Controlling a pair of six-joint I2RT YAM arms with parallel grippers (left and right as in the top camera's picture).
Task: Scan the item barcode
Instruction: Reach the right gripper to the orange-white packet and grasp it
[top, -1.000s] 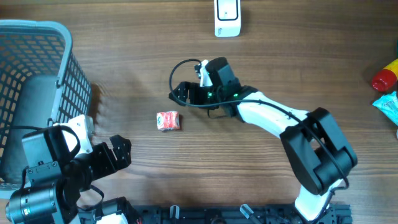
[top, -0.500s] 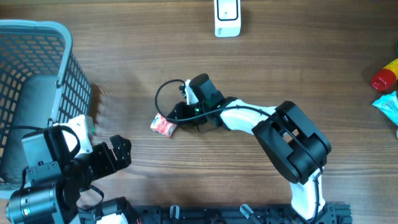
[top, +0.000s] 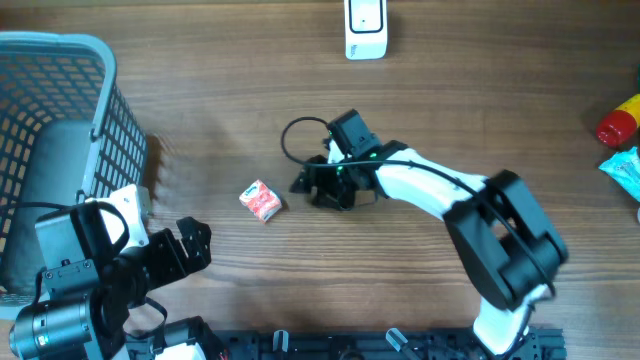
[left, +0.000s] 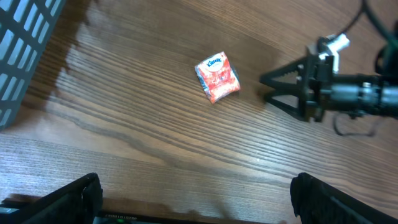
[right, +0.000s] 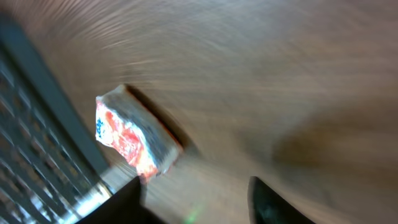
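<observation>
The packet lay flat on the wooden table, just beside the right gripper, whose fingers stood parted and empty, not touching it. A good grasp likely meant straddling its narrower sides and squeezing gently, since the soft, glossy red-and-white wrapper would probably dent, while keeping the barcode face uncovered. The left gripper hung spread wide, empty, near the mesh basket.
</observation>
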